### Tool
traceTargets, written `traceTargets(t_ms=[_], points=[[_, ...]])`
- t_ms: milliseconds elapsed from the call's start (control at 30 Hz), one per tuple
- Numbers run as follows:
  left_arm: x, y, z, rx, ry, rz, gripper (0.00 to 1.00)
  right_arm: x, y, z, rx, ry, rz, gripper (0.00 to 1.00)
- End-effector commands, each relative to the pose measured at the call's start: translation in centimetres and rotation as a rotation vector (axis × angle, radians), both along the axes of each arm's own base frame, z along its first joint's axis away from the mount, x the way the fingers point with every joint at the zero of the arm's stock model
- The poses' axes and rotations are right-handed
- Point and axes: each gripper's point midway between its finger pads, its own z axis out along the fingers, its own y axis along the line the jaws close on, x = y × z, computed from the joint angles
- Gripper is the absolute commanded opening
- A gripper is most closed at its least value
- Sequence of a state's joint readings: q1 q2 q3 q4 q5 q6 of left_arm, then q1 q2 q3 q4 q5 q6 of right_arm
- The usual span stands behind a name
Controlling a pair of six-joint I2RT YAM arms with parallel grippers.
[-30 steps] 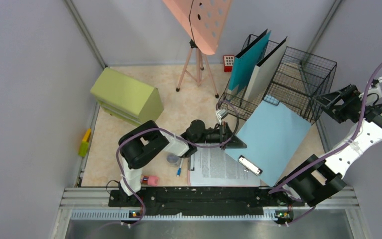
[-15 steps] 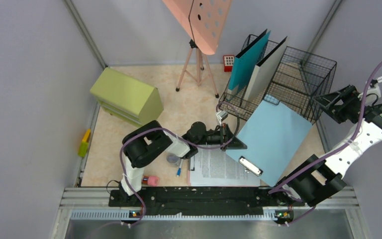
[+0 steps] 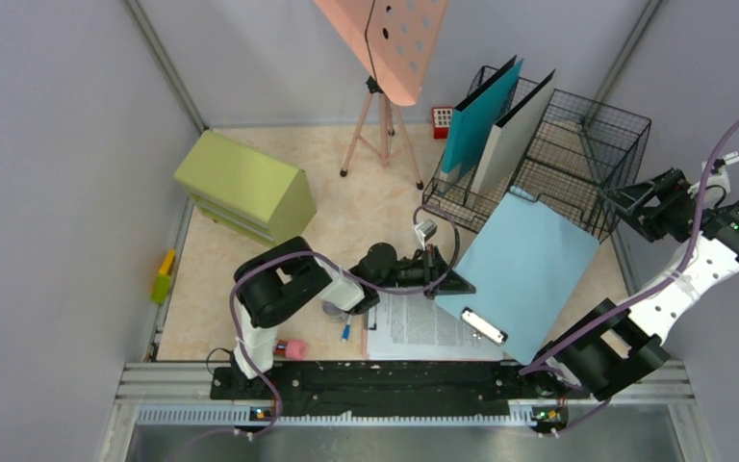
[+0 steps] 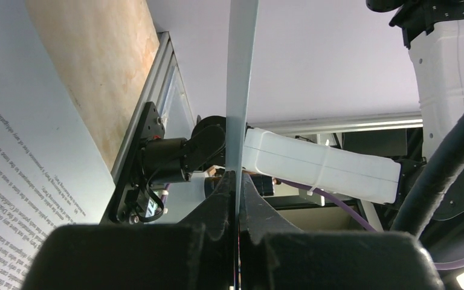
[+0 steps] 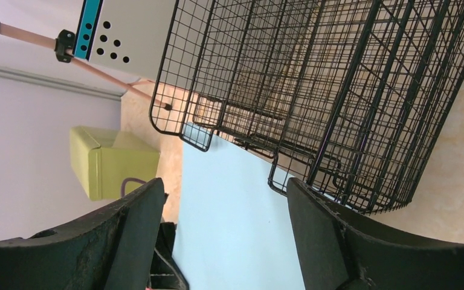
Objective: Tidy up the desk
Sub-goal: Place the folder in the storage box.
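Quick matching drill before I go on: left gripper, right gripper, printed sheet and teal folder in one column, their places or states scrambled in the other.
1 left gripper
2 right gripper
3 printed sheet
4 teal folder

A standing in the wire basket
B open, empty, facing the basket
C shut on the blue clipboard edge
D flat on the desk by the arm bases

Pairs: 1-C, 2-B, 3-D, 4-A

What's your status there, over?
Left gripper shut on blue clipboard edge. Right gripper open, empty, by wire basket. Clipboard leaning on basket, overlapping printed sheet on desk.
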State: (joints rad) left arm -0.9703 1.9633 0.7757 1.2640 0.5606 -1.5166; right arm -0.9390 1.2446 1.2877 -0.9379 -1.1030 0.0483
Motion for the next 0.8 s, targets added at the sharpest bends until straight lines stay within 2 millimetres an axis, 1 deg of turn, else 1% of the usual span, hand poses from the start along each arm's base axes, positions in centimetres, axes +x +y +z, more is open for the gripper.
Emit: traceTargets(t_ms=[0,67,133,200,267,367,600,667,767], points=[[3.7,1.0,5.1,-0.138,-0.010,0.191,0.00,-0.3,0.0,0.8,-0.050,-0.043,-0.002,0.74],[3.9,1.0,5.6,-0.152,-0.015,0.196,0.00,-0.3,0.0,0.7,-0.049,-0.041,-0.004,0.74],[3.9,1.0,5.5,-0.152,-0.009,0.196,0.00,-0.4,0.2,0.5,-0.047,-0.040,-0.003,0.74],[4.0,1.0,4.8,-0.131,-0.002,0.201,0.00,-0.5,0.3,0.5,-0.050,-0.040,-0.005,0.74],[4.4,1.1,4.2,-0.118,0.018,0.219,0.00,-0.6,0.3,0.5,-0.051,-0.039,-0.004,0.74],[5.0,0.9,4.6,-0.138,0.009,0.228,0.00,-0.7,0.5,0.6,-0.052,-0.041,-0.004,0.74],[5.4,0.2,4.9,-0.180,0.023,0.215,0.00,-0.7,0.5,0.8,-0.046,-0.045,-0.012,0.74],[5.3,-0.1,4.5,-0.179,0.036,0.211,0.00,-0.7,0.6,1.0,-0.045,-0.048,-0.016,0.74],[5.5,-0.3,4.5,-0.201,0.061,0.212,0.00,-0.8,0.6,1.4,-0.048,-0.055,-0.022,0.74]])
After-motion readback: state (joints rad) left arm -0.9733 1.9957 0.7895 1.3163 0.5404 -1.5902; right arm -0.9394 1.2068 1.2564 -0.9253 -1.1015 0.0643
